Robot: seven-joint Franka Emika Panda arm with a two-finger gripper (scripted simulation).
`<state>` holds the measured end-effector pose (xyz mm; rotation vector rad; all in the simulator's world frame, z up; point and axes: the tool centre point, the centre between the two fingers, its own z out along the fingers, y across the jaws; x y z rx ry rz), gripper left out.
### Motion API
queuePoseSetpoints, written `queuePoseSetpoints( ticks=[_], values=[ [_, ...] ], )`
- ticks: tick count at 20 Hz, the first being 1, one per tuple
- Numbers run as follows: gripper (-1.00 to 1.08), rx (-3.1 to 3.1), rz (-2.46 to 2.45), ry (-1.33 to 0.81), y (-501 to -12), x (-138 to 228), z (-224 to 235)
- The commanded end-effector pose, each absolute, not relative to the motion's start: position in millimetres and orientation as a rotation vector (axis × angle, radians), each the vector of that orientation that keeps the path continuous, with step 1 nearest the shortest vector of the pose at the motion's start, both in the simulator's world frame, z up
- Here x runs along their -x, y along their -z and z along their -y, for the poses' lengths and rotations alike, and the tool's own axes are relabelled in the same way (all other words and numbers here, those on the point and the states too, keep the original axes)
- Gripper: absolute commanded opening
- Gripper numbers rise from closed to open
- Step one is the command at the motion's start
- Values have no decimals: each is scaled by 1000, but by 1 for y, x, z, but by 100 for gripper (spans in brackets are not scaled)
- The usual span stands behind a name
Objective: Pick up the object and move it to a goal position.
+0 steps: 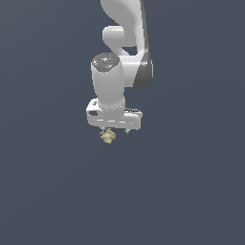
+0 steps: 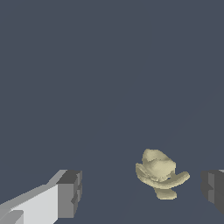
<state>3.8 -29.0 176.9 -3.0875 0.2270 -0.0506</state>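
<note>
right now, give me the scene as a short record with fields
arm: white Panda, pointing down over a plain dark surface
gripper: open, fingers apart
object: small lumpy pale yellow-beige piece
object vs fingers: between the two fingertips, nearer one, touching neither
object in exterior view: just below the gripper
contact with surface: cannot tell
grasp: not yet made
goal marker: none visible

One arm (image 1: pixel 122 48), two fingers (image 2: pixel 65 194), one pale lumpy object (image 2: pixel 159 174); apparently nothing else.
</note>
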Motion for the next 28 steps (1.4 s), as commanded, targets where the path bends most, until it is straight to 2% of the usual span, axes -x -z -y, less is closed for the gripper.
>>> queuePoseSetpoints(
  ticks=[1, 28],
  values=[
    [100, 3085, -268, 47, -173, -1, 31],
    [100, 2920, -1153, 1, -92, 61, 77]
  ],
)
